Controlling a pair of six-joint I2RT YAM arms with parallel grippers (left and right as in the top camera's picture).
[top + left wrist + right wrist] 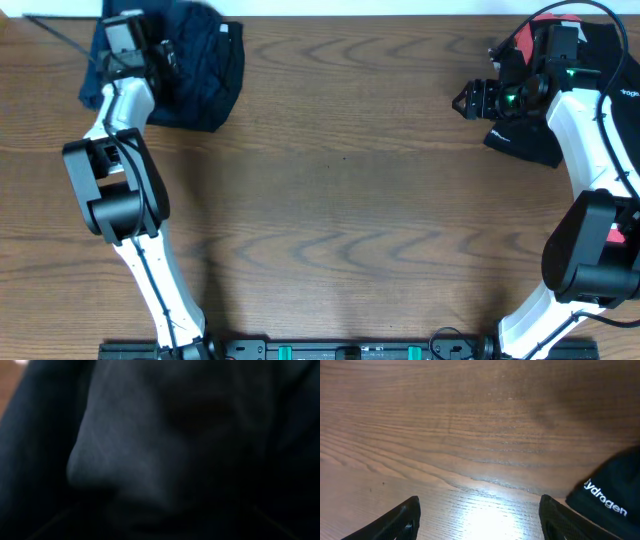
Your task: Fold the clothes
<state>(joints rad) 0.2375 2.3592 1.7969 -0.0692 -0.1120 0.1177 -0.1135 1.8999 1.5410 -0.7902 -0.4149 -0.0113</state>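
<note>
Right tool [480, 506] wide over bare table [470, 420] | left tool [163, 56] at far-edge navy garment [205, 78], open

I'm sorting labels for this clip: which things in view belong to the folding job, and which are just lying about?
Belong to the job:
navy garment, bunched at the far left
black-and-coral shirt, far right

Not part of it:
wooden table
black rail along its near edge

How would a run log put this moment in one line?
left jaws: at navy garment, open | right jaws: open, empty, over table beside shirt | garment: crumpled
</note>
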